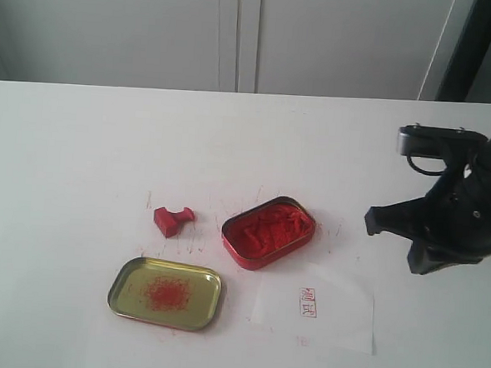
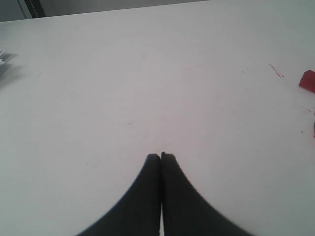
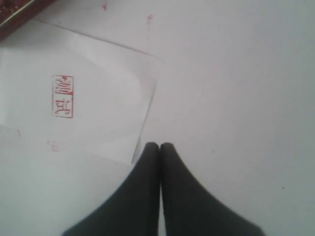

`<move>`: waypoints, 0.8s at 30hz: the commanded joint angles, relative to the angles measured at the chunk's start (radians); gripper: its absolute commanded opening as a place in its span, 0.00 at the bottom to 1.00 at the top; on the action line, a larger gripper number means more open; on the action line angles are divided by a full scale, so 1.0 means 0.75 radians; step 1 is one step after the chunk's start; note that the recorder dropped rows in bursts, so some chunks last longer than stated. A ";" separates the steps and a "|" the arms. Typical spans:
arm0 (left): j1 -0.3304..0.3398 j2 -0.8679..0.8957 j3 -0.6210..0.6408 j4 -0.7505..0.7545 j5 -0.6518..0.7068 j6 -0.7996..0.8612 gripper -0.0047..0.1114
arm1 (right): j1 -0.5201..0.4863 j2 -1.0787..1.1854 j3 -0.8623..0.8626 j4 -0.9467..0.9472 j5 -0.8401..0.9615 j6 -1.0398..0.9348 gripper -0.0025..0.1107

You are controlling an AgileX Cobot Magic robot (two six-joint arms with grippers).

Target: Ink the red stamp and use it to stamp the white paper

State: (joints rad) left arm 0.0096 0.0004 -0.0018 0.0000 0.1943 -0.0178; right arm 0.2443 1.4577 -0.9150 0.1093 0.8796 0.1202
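I see both grippers with jaws pressed together: the right gripper (image 3: 160,146) hovers at the edge of the white paper (image 1: 338,311), the left gripper (image 2: 160,156) over bare counter (image 1: 81,141). The paper lies flat right of the gold lid (image 1: 165,292). The red stamp (image 1: 172,220) lies tipped over left of the ink tin (image 1: 268,232), its handle pointing toward the tin.

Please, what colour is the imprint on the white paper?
The rectangular imprint is red; see right wrist view.

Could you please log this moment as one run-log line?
left pincer shut, empty | right pincer shut, empty, by white paper | red stamp on table, ungripped | white paper bears red imprint
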 commanded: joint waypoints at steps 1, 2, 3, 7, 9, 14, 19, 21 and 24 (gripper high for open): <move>-0.003 0.000 0.002 -0.008 -0.001 -0.005 0.04 | -0.077 -0.064 0.043 -0.013 0.021 -0.023 0.02; -0.003 0.000 0.002 -0.008 -0.001 -0.005 0.04 | -0.089 -0.073 0.048 -0.013 0.027 -0.025 0.02; -0.003 0.000 0.002 -0.008 -0.001 -0.005 0.04 | -0.105 -0.086 0.058 -0.013 0.027 -0.028 0.02; -0.003 0.000 0.002 -0.008 -0.001 -0.005 0.04 | -0.164 -0.124 0.086 -0.013 0.044 -0.048 0.02; -0.003 0.000 0.002 -0.008 -0.001 -0.005 0.04 | -0.193 -0.133 0.096 -0.013 0.058 -0.060 0.02; -0.003 0.000 0.002 -0.008 -0.001 -0.005 0.04 | -0.209 -0.150 0.122 -0.013 0.068 -0.066 0.02; -0.003 0.000 0.002 -0.008 -0.001 -0.005 0.04 | -0.209 -0.202 0.147 -0.031 0.063 -0.063 0.02; -0.003 0.000 0.002 -0.008 -0.001 -0.005 0.04 | -0.209 -0.240 0.162 -0.054 0.063 -0.063 0.02; -0.003 0.000 0.002 -0.008 -0.001 -0.005 0.04 | -0.209 -0.321 0.206 -0.056 0.059 -0.063 0.02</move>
State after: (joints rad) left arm 0.0096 0.0004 -0.0018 0.0000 0.1943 -0.0178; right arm 0.0921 1.2684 -0.7885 0.0817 0.9247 0.0833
